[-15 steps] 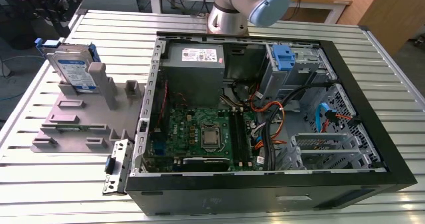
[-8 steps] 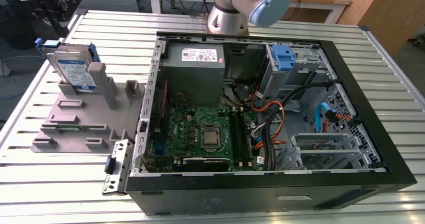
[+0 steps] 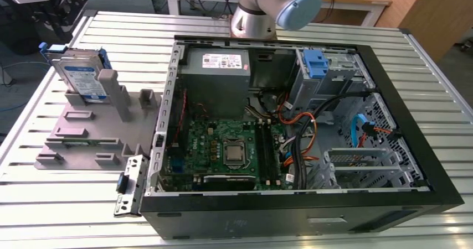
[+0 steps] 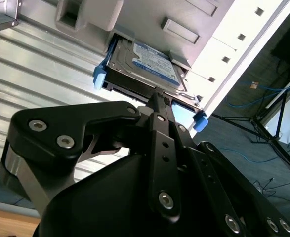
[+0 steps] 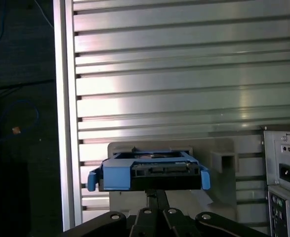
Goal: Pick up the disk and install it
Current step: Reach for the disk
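The disk (image 3: 81,76) is stood on its edge in a grey holder (image 3: 81,133), at the exterior view's left of the computer case (image 3: 411,122). In the first wrist view its long edge is seen crosswise, straight ahead of the gripper (image 5: 155,193). The fingers are closed together on nothing, apart from the disk.
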{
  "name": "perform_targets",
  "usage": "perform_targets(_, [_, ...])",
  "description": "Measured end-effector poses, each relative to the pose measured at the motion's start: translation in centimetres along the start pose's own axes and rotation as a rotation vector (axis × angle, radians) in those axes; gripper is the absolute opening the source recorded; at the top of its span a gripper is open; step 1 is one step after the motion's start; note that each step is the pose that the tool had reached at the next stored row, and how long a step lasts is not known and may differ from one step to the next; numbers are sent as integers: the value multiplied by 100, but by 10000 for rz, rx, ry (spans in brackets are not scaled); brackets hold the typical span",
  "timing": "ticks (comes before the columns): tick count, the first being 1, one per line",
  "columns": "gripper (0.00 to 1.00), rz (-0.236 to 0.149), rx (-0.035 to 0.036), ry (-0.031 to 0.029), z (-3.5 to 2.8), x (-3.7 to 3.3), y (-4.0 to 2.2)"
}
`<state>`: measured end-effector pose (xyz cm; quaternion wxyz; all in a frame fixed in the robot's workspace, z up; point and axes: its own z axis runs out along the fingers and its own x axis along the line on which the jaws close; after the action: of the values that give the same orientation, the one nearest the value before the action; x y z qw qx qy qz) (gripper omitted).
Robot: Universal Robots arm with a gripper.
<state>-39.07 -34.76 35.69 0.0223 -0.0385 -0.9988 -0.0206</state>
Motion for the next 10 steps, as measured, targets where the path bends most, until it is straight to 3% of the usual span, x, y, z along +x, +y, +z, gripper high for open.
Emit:
perform_targets(4, [11, -15, -11, -144, 41, 50, 8])
perform_targets(10, [11, -16, -11, -155, 61, 72, 8])
